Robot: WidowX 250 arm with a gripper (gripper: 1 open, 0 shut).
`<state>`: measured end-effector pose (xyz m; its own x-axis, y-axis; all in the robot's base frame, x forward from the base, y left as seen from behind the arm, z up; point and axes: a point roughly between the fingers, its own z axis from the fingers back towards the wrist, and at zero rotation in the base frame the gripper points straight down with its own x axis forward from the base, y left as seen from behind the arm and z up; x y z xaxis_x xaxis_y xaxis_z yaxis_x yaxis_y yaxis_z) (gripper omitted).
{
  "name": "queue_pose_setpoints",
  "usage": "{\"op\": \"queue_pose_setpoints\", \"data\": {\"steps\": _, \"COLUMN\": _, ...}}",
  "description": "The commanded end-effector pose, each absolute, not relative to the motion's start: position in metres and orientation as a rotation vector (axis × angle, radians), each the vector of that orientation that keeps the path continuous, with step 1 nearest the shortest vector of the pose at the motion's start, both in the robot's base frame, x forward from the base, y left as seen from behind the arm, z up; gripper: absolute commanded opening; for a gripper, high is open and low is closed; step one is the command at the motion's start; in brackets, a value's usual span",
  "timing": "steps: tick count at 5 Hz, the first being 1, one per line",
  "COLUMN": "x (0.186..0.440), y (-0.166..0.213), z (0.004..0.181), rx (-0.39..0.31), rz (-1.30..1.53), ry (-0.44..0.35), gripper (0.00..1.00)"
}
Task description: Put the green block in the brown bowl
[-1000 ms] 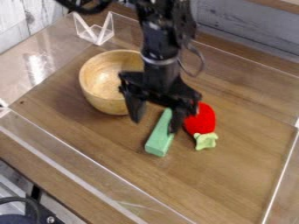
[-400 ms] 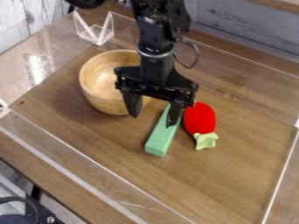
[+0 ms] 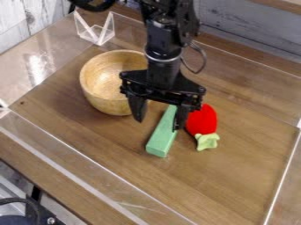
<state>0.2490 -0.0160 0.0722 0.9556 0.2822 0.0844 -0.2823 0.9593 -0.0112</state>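
The green block (image 3: 163,136) is a long flat light-green bar lying on the wooden table, running from near the gripper down toward the front. My gripper (image 3: 160,112) hangs pointing down over the block's far end, jaws open, one finger on each side of the bar; whether the fingers touch it I cannot tell. The brown bowl (image 3: 107,81) is a round, thick-walled wooden bowl just left of the gripper, with nothing visible in its hollow.
A red strawberry-like toy (image 3: 203,121) with a pale green stem lies right of the block, close to the right finger. A clear plastic stand (image 3: 95,29) sits at the back left. Clear raised walls (image 3: 35,136) edge the table.
The gripper has stayed open over the block's far end, shifting only slightly sideways. Block, bowl and toy have not moved.
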Motion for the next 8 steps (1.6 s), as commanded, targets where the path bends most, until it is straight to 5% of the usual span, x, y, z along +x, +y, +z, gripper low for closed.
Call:
{"op": "queue_pose_setpoints", "data": {"steps": 1, "x": 0.257, "y": -0.021, "z": 0.083, "rx": -0.004, "rz": 0.273, "ry": -0.117, "gripper": 1.0}}
{"op": "queue_pose_setpoints", "data": {"steps": 2, "x": 0.248, "y": -0.022, "z": 0.076, "rx": -0.003, "rz": 0.335, "ry": -0.113, "gripper": 0.0}}
{"op": "queue_pose_setpoints", "data": {"steps": 3, "x": 0.242, "y": -0.021, "z": 0.07, "rx": -0.011, "rz": 0.348, "ry": -0.12, "gripper": 1.0}}
{"op": "queue_pose_setpoints", "data": {"steps": 5, "x": 0.266, "y": -0.022, "z": 0.081, "rx": -0.02, "rz": 0.313, "ry": -0.149, "gripper": 1.0}}
{"op": "queue_pose_setpoints", "data": {"steps": 6, "x": 0.272, "y": -0.029, "z": 0.07, "rx": -0.018, "rz": 0.328, "ry": -0.151, "gripper": 1.0}}
{"op": "queue_pose_setpoints", "data": {"steps": 7, "x": 0.275, "y": -0.016, "z": 0.079, "rx": -0.02, "rz": 0.292, "ry": -0.147, "gripper": 0.0}}
{"op": "queue_pose_setpoints", "data": {"steps": 8, "x": 0.278, "y": -0.001, "z": 0.097, "rx": -0.024, "rz": 0.258, "ry": -0.15, "gripper": 0.0}}
